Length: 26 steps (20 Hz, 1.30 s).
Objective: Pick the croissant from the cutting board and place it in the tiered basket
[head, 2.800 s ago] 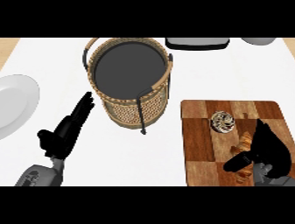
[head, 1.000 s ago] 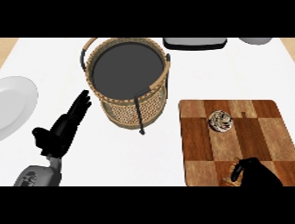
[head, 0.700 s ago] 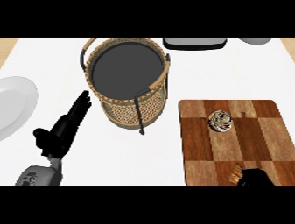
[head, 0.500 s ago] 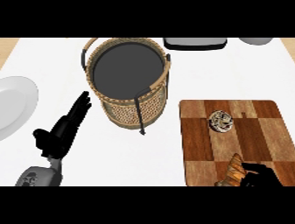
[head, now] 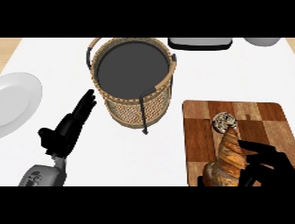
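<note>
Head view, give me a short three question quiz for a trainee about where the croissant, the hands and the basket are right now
1. True or false: the croissant lies inside the tiered basket.
2. Which hand is curled round the croissant? A) the left hand B) the right hand C) neither
3. Fill in: the small round item beyond the croissant sits on the ______.

Key:
1. False. It is over the cutting board's near end, in the right hand.
2. B. The left hand rests open on the counter, left of the basket, beside the white plate.
3. cutting board
</note>
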{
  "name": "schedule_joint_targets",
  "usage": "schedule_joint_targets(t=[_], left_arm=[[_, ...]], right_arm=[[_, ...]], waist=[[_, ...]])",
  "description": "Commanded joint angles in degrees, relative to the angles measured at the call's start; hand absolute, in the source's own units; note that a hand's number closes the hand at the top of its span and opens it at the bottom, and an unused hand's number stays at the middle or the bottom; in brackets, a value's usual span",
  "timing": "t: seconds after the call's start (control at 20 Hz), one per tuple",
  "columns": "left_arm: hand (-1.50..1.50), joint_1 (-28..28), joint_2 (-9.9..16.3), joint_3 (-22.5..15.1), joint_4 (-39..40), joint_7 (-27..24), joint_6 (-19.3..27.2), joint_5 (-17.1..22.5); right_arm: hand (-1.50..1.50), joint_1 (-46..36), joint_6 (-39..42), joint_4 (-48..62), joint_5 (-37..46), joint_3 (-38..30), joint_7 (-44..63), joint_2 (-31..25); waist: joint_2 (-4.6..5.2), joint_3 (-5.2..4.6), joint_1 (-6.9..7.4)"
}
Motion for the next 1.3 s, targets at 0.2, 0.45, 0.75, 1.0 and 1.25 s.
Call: schedule_joint_targets(t=[0.2,0.45,0.75,1.0,1.25], left_arm=[[0.0,-0.54,-0.53,-0.44,-0.99,1.12,-0.2,-0.25],[0.0,-0.95,-0.55,-0.4,2.26,-0.97,-0.93,-0.77],[0.0,-3.49,0.52,0.8,3.01,-0.84,-2.45,-0.06],[0.0,-2.9,-1.12,-0.32,5.46,-3.53,-1.88,-1.5],[0.0,-4.56,-1.2,1.07,4.99,-1.8,-1.85,-0.36]], right_arm=[[1.5,-23.94,5.34,8.34,-9.88,-8.48,16.63,0.79],[1.5,-36.51,1.7,20.13,-17.01,-17.58,16.95,0.79],[1.5,-48.61,-1.93,39.38,-25.35,-23.72,14.54,0.8],[1.5,-59.39,-8.04,54.71,-29.96,-26.05,12.44,0.8],[1.5,-64.16,-17.08,68.83,-33.07,-25.71,8.66,0.8]], waist=[[0.14,-0.06,1.53],[0.49,-0.11,2.28],[0.57,-0.03,2.62],[0.62,-0.02,2.68],[0.69,0.01,3.11]])
